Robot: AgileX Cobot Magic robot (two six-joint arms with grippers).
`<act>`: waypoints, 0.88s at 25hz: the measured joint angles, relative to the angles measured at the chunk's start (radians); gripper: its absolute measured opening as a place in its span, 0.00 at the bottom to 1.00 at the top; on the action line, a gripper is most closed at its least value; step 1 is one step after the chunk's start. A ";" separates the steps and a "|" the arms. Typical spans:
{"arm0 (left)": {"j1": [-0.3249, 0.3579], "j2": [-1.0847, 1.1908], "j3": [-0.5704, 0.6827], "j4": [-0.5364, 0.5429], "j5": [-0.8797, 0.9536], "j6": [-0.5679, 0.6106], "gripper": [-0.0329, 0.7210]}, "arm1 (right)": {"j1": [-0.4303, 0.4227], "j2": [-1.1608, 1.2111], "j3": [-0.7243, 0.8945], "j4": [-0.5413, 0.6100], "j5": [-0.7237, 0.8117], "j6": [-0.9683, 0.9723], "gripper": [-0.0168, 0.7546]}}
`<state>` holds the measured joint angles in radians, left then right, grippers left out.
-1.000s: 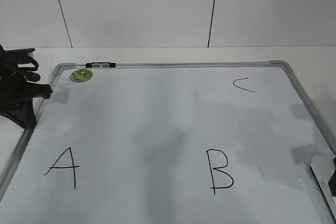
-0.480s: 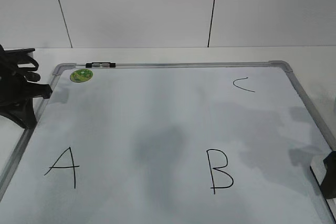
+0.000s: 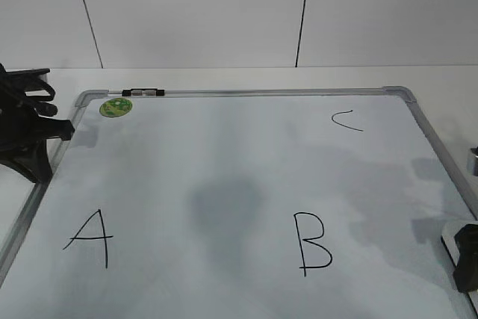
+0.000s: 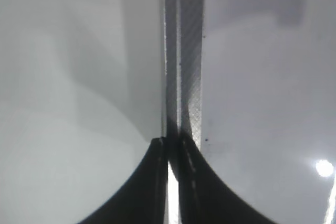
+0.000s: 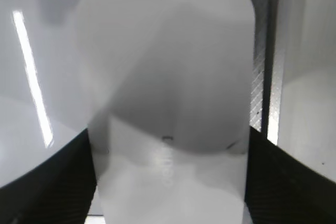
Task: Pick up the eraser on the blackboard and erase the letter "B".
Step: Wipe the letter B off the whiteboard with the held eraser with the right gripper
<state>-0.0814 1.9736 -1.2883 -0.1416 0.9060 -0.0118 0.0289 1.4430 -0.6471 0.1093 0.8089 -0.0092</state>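
Observation:
The blackboard (image 3: 224,147) is a white board with a grey frame, lying flat. The black letter "B" (image 3: 312,243) is at its lower middle-right. The white eraser (image 3: 448,242) lies at the board's lower right edge; in the right wrist view it (image 5: 168,66) fills the frame. My right gripper (image 3: 467,267) (image 5: 168,140) has a jaw against each long side of the eraser and is shut on it. My left gripper (image 3: 46,129) (image 4: 170,142) is shut and empty over the board's left frame (image 4: 184,77), far from the "B".
A black "A" (image 3: 89,237) is at the lower left and a small "C" (image 3: 346,120) at the upper right. A round green sticker (image 3: 116,107) and a black-and-silver marker (image 3: 142,93) sit at the top left. A white wall stands behind.
My right gripper has lowered over the eraser. The left arm, board and letters have not moved.

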 joint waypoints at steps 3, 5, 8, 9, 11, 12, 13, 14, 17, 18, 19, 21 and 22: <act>0.000 0.000 0.000 0.000 -0.002 0.000 0.06 | 0.000 0.002 0.000 -0.004 0.000 0.000 0.79; 0.000 0.000 0.000 0.000 -0.002 0.000 0.06 | 0.000 0.002 0.000 -0.007 0.002 -0.003 0.77; 0.000 0.000 0.000 0.000 -0.002 0.000 0.06 | 0.000 0.002 0.000 -0.012 0.006 -0.003 0.74; 0.000 0.000 0.000 0.000 -0.002 0.000 0.06 | 0.000 0.002 0.000 -0.012 0.008 -0.003 0.73; 0.000 0.000 0.000 0.000 -0.002 0.000 0.06 | 0.000 0.002 -0.002 -0.012 0.012 -0.005 0.73; 0.000 0.000 0.000 0.000 -0.002 0.000 0.06 | 0.000 0.002 -0.002 -0.012 0.017 -0.005 0.72; 0.000 0.000 0.000 0.000 -0.002 0.000 0.06 | 0.000 0.002 -0.002 -0.012 0.023 -0.005 0.72; 0.000 0.000 0.000 0.000 -0.002 0.000 0.06 | 0.000 0.002 -0.003 -0.012 0.029 -0.005 0.72; 0.000 0.000 0.000 0.000 -0.004 0.002 0.06 | 0.000 0.002 -0.021 -0.008 0.077 -0.005 0.72; 0.000 0.000 0.000 0.000 -0.004 0.002 0.06 | 0.000 0.002 -0.033 -0.008 0.100 -0.005 0.72; 0.000 0.000 0.000 0.000 -0.004 0.002 0.06 | 0.000 0.002 -0.049 -0.008 0.124 -0.005 0.72; 0.000 0.000 0.000 0.000 -0.004 0.002 0.06 | 0.000 0.002 -0.083 -0.008 0.169 -0.005 0.72; 0.000 0.000 0.000 0.000 -0.006 0.002 0.06 | 0.000 0.002 -0.104 -0.010 0.192 -0.005 0.72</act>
<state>-0.0814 1.9736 -1.2883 -0.1416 0.8999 -0.0099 0.0289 1.4447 -0.7508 0.0993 1.0007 -0.0141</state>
